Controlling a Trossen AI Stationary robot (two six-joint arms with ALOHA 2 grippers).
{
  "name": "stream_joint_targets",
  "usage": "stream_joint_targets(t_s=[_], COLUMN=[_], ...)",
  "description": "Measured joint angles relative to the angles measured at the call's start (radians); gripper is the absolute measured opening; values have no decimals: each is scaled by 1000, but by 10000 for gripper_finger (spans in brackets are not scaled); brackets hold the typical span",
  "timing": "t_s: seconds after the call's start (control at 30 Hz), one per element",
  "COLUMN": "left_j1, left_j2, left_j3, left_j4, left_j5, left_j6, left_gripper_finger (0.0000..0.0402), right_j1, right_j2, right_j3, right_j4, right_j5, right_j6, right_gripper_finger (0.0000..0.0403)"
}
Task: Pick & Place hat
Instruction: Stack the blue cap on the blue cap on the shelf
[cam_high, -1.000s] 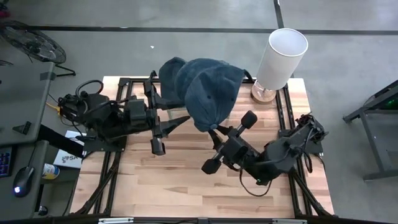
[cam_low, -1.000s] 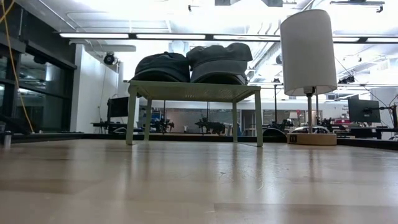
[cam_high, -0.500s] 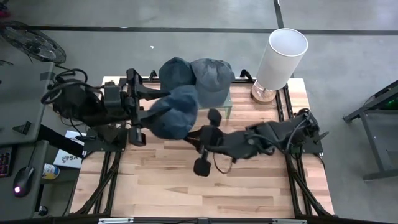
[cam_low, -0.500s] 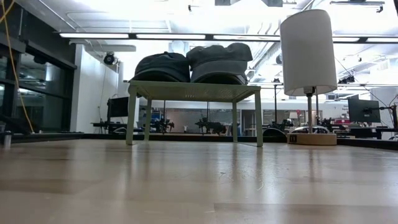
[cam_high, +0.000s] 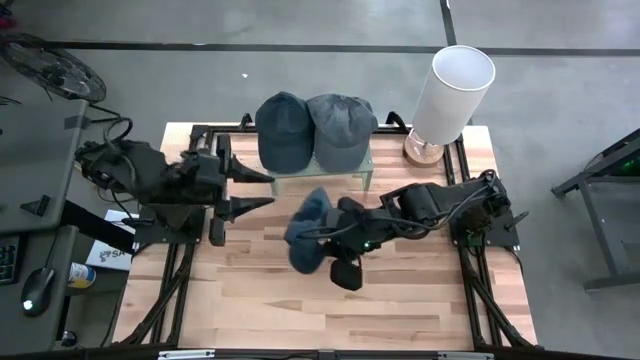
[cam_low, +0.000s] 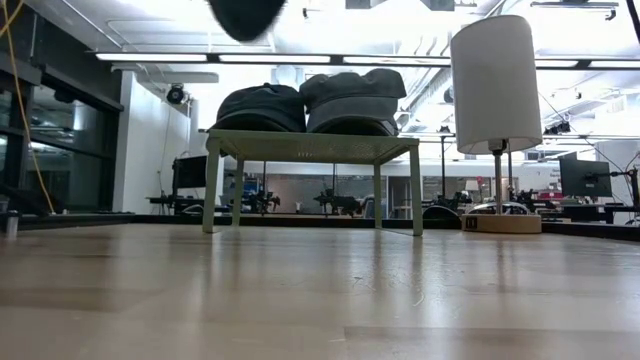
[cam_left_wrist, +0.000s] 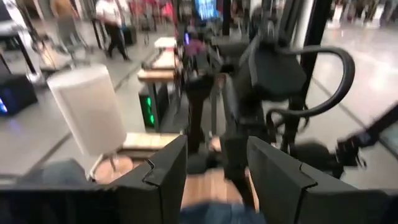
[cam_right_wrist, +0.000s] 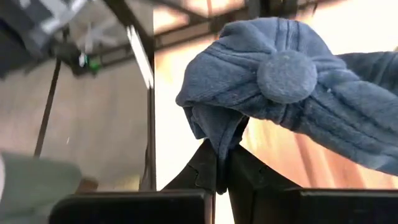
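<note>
A blue cloth hat (cam_high: 304, 236) hangs over the middle of the table from my right gripper (cam_high: 338, 226), which reaches in from the right and is shut on it. In the right wrist view the hat (cam_right_wrist: 292, 93) shows its round top button (cam_right_wrist: 286, 75). A dark shape, probably the hat's lower end (cam_low: 245, 14), shows at the low view's top. Two more hats (cam_high: 283, 130) (cam_high: 343, 124) rest crown up, side by side, on a small green table (cam_high: 366, 172). My left gripper (cam_high: 252, 190) is open and holds nothing, left of the held hat. My right gripper pinches a gathered fold of the hat's crown cloth (cam_right_wrist: 219, 140), a little below the top button, between its two fingers (cam_right_wrist: 244, 172). The fingers come slanting down from the table's right. The hat is lifted clear of the table and droops slack beyond the fingertips.
A lamp with a white cylindrical shade (cam_high: 452, 92) stands on a round wooden base at the far right corner. The small green table (cam_low: 312, 146) stands on thin legs at the far edge. Bare wooden tabletop (cam_high: 300, 300) lies toward the near edge.
My right gripper has carried the blue hat from high up beside the small table, across toward my left gripper, then down and nearer to the table's middle. My left arm has drawn back toward the left edge.
</note>
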Motion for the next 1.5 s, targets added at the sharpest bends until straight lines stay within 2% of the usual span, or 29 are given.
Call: stream_joint_targets(t_s=[0.23, 0.4, 0.93, 1.2, 1.5], left_j1=[0, 0, 0, 0, 1], left_j2=[2, 7, 115, 209, 308], left_j3=[-26, -31, -31, -31, -32], left_j4=[-105, -176, -463, -421, -171], left_j5=[6, 4, 11, 63, 65], left_j6=[-43, -32, 31, 209, 432], left_gripper_finger=[165, 165, 165, 165, 165], right_j1=[4, 4, 3, -5, -10], right_j2=[0, 0, 0, 0, 1], right_j3=[0, 0, 0, 0, 0], right_j4=[-170, -227, -280, -282, -290], right_j5=[-119, -162, -334, -364, -363], right_j6=[54, 61, -129, -237, -246], right_gripper_finger=[8, 8, 8, 8, 8])
